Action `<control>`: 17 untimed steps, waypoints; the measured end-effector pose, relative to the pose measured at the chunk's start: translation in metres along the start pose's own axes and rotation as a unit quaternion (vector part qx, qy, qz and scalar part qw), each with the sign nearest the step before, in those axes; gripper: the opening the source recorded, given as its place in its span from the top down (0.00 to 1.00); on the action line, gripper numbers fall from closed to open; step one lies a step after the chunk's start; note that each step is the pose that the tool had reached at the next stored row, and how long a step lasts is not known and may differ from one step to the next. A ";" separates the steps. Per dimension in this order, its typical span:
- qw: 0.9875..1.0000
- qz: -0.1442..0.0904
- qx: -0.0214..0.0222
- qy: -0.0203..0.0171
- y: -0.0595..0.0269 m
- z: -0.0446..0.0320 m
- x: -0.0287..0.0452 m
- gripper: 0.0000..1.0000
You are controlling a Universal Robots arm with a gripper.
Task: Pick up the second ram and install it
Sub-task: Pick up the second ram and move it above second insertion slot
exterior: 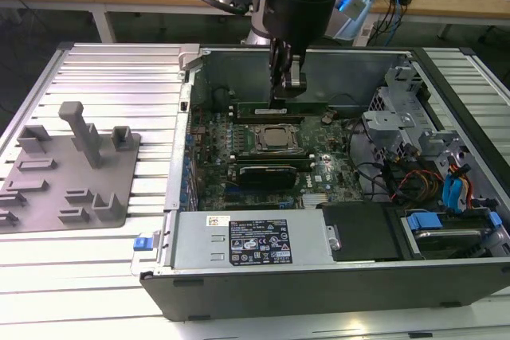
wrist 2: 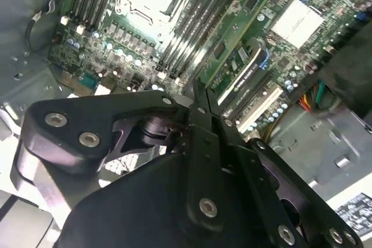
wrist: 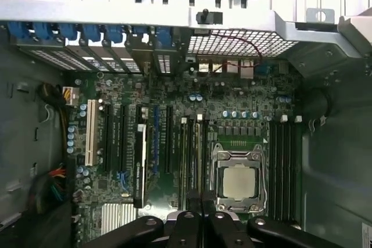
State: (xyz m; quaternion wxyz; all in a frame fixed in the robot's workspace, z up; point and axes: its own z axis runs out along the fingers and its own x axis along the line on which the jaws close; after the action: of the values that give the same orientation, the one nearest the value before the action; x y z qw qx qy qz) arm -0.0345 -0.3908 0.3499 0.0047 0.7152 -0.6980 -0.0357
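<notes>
Inside the open computer case (exterior: 319, 288), at the upper middle of the exterior view, the arm reaches straight down and its gripper (exterior: 280, 98) stands over the motherboard (exterior: 323, 166). The jaws are drawn together with no gap between the tips; the gripper (wrist 2: 196, 82) in the second wrist view comes to a single point over the memory slots, and the gripper (wrist: 200, 201) in the first wrist view looks the same, just beside the processor (wrist: 239, 180). The second ram (exterior: 311, 106) is a thin green stick lying level along the slots directly above the processor (exterior: 275, 139) in the exterior view, running from that view's left to its right. The tips sit right at its upper edge, about midway along its length. Whether the jaws pinch the stick or only rest on it, I cannot tell. Towards the lower edge of the frame, a labelled power supply (exterior: 247, 240) fills the near side of the case. On the exterior view's left, well apart from the case, a grey tray with upright pegs (exterior: 111, 181) lies on the ribbed metal worktop (exterior: 119, 77).
</notes>
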 end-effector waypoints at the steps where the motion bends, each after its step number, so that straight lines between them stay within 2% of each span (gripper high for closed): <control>1: 1.000 0.001 0.000 0.000 -0.0002 0.0029 -0.0015 0.91; 6: 1.000 0.002 -0.001 0.000 -0.0005 0.0141 -0.0069 0.91; 8: 1.000 0.002 -0.001 0.000 -0.0011 0.0220 -0.0086 0.91; 14: 1.000 0.002 -0.001 0.000 -0.0020 0.0388 -0.0081 0.91; 17: 1.000 0.002 -0.001 0.000 -0.0020 0.0393 -0.0080 0.91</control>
State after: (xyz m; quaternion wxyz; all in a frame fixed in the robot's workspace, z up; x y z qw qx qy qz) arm -0.0350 -0.3811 0.3109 0.0058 0.7139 -0.6993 -0.0361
